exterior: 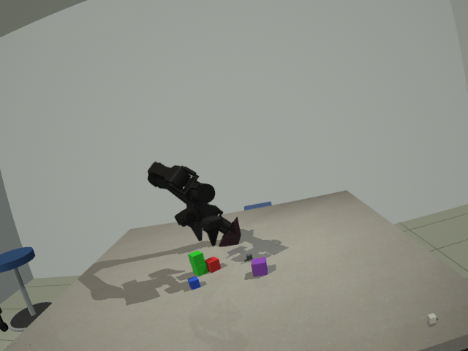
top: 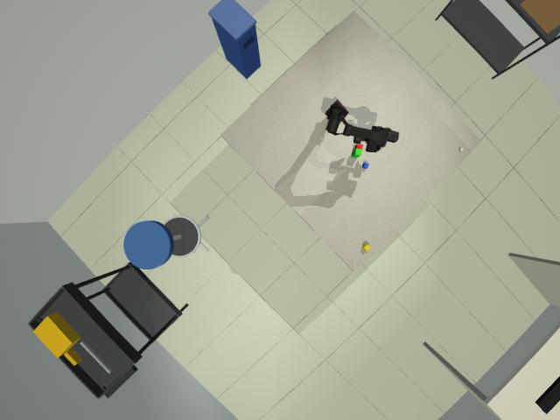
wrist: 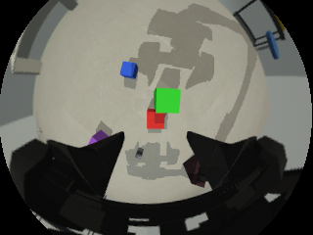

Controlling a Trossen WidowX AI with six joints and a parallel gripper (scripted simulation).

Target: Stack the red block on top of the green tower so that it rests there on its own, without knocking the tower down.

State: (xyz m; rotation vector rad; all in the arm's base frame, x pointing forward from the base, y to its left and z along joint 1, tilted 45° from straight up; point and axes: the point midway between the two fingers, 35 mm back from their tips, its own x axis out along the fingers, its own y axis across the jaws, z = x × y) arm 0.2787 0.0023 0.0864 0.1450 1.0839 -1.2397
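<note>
The green tower (top: 356, 153) (exterior: 197, 263) (wrist: 167, 100) stands upright, two blocks high. The red block (top: 359, 146) (exterior: 213, 265) (wrist: 153, 119) lies on the table close beside the tower's foot; whether they touch I cannot tell. My gripper (exterior: 207, 242) (wrist: 156, 135) is open and empty, pointing down, and hangs above the table near both. In the wrist view the red block shows just beyond the gap between the fingertips, with the tower's top farther out and covering part of it. In the top view the arm hides the fingers.
A blue block (top: 365, 165) (exterior: 194, 282) (wrist: 128, 70) lies near the tower. A purple block (exterior: 259, 267) (wrist: 99, 137) and a small dark cube (exterior: 248, 257) (wrist: 139, 153) lie on the red block's side. A yellow block (top: 366, 247) and a white cube (top: 460, 149) (exterior: 431, 318) lie far off.
</note>
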